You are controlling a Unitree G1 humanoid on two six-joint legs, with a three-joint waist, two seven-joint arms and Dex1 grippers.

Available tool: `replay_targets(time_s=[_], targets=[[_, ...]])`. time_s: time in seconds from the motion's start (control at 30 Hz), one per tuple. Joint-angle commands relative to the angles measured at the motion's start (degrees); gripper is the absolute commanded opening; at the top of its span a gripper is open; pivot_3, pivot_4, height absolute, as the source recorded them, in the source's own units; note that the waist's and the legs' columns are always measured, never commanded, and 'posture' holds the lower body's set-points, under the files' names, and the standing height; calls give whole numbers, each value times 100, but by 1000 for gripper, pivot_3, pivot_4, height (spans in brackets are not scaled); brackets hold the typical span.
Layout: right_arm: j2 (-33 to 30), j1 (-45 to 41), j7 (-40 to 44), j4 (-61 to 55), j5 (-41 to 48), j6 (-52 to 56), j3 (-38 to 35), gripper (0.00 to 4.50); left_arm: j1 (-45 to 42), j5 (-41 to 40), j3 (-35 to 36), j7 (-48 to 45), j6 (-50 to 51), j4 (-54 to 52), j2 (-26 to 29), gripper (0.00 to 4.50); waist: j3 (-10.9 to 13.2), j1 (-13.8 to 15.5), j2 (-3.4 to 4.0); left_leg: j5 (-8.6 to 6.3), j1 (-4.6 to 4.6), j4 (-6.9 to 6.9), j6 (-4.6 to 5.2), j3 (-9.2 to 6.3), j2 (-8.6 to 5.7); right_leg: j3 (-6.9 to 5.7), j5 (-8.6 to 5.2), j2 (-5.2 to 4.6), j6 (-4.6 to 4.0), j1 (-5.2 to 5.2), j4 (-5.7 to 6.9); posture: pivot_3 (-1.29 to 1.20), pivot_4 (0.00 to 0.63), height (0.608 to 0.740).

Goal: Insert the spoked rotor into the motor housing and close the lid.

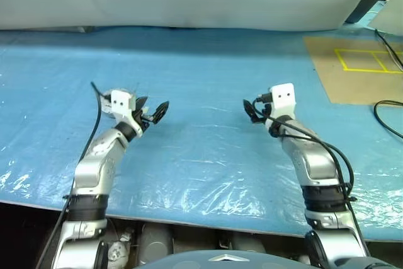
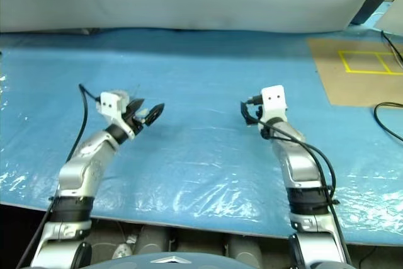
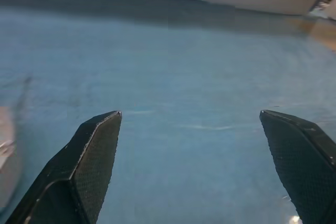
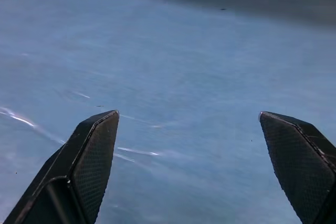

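Well apart over the blue plastic-covered table (image 1: 201, 155), the two arms reach forward with nothing between them. On the left, the left gripper (image 1: 153, 113) has its black fingers spread wide, empty, pointing toward the far right; its wrist view has bare blue sheet between the fingertips (image 3: 100, 145). On the right, the right gripper (image 1: 252, 111) is likewise spread wide and empty, its fingertips (image 4: 97, 145) framing bare sheet. A brown cardboard sheet (image 1: 352, 70) with yellow tape lines lies at the far right, and a black cable (image 1: 387, 114) loops near it. Where the rotor, housing and lid lie, and which way they point, I cannot tell.
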Motion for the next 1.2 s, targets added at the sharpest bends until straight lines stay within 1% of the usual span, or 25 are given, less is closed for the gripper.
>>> replay_targets(time_s=[0.03, 0.17, 0.27, 0.3, 0.47, 0.5, 0.63, 0.97, 1.2], targets=[[79, 374, -561, -614, -501, -18, -116, 4500, 331, 243, 112, 399, -317, -798, -85, 4463, 0, 1, 0, 0, 0, 0, 0, -2, 0, -2, 0, 0, 1, 1, -1, 0, 150, 740], [175, 868, -777, -1100, -847, 60, -35, 4500, 714, 334, 196, 827, -449, -1247, -359, 4463, 0, -3, 0, -1, 11, 2, 1, -6, 5, 1, -2, -1, 6, 12, -9, 0, 150, 740], [264, 890, -932, -1061, -962, 114, -158, 4500, 942, 391, 12, 822, -568, -1365, -488, 4463, 1, -27, -1, -2, 35, 4, 3, -9, 4, 13, -6, -2, 19, 25, -12, 0, 150, 740], [253, 846, -937, -994, -998, 106, -160, 4500, 936, 297, 32, 886, -488, -1386, -568, 4463, 1, -28, 0, -2, 42, 3, 3, -8, 3, 22, -26, -1, 43, 26, -12, 0, 150, 740], [232, 671, -873, -866, -1071, 94, -136, 4500, 707, 297, 117, 968, -488, -1305, -589, 4463, 0, -22, 0, -2, 43, 4, 3, -7, 1, 30, -18, -1, 49, 25, -8, 0, 150, 740], [234, 650, -863, -846, -1081, 93, -142, 4500, 715, 305, 112, 936, -497, -1313, -554, 4463, -1, -22, 2, -2, 43, 4, 3, -7, 1, 30, 8, 0, 34, 25, -8, 0, 150, 740], [267, 605, -883, -773, -1094, 113, -181, 4500, 769, 287, 142, 1008, -402, -1455, -524, 4463, -1, -25, 2, -1, 37, 2, 2, -8, -5, 34, 12, -1, 31, 22, -13, 0, 150, 740], [281, 579, -850, -680, -1099, 95, -132, 4500, 599, 309, 1, 1156, -290, -1507, -651, 4463, -1, -22, 2, -2, 38, 8, 3, -12, -6, 32, 13, -1, 33, 27, -11, 0, 150, 740], [311, 502, -835, -581, -1105, 74, -135, 4500, 569, 277, -78, 1055, -286, -1466, -629, 4463, -1, -27, 2, -1, 37, 9, 2, -12, -6, 34, 14, 0, 33, 26, -10, 0, 150, 740]])
